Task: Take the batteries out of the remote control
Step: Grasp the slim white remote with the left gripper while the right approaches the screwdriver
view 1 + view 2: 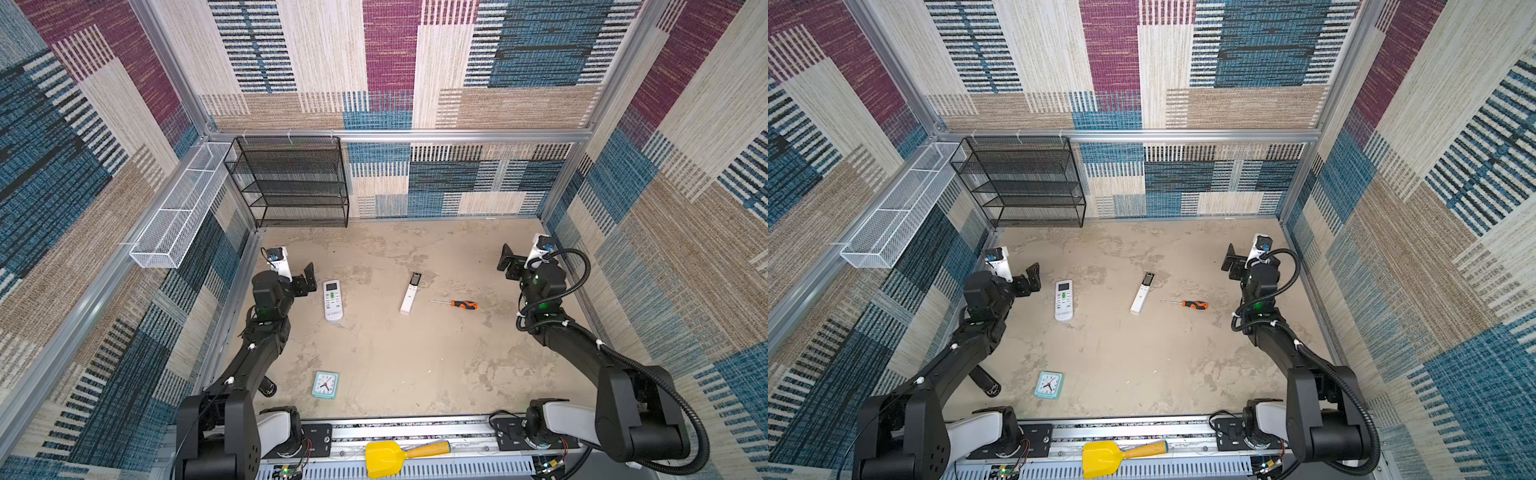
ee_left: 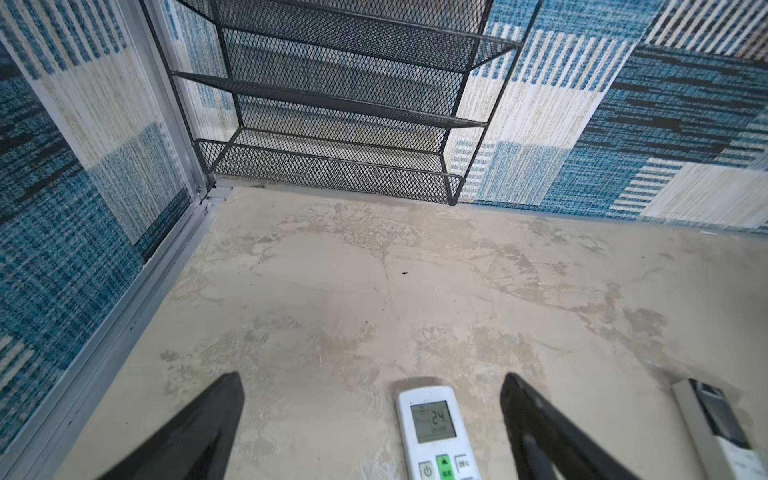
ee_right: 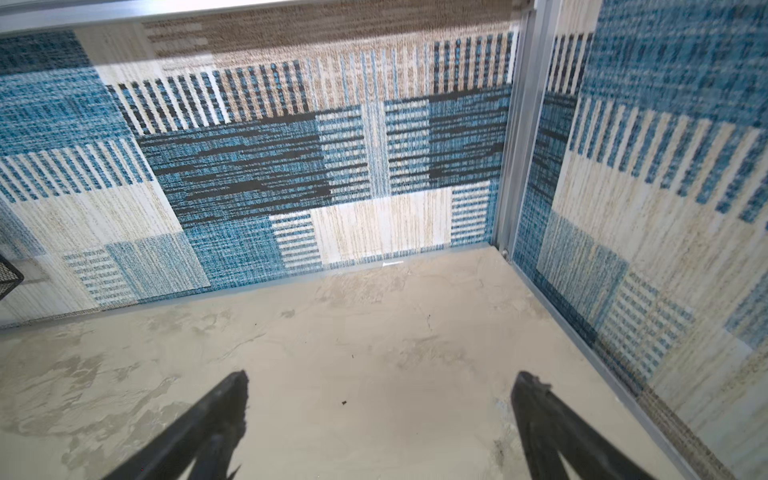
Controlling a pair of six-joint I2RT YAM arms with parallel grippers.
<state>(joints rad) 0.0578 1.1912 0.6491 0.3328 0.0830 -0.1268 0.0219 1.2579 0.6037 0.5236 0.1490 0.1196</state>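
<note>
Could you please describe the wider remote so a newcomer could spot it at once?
From the black mesh shelf at the back, come forward to the left gripper. The wider remote lies beside it, set apart from the slim remote further right by its green buttons.

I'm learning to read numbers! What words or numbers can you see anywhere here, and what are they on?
"24": screen of the white remote control.
Its smaller screen print and button labels: too blurred to read.
Numbers on the turquoise clock: too small to read.
On the slim white remote: nothing readable.
</note>
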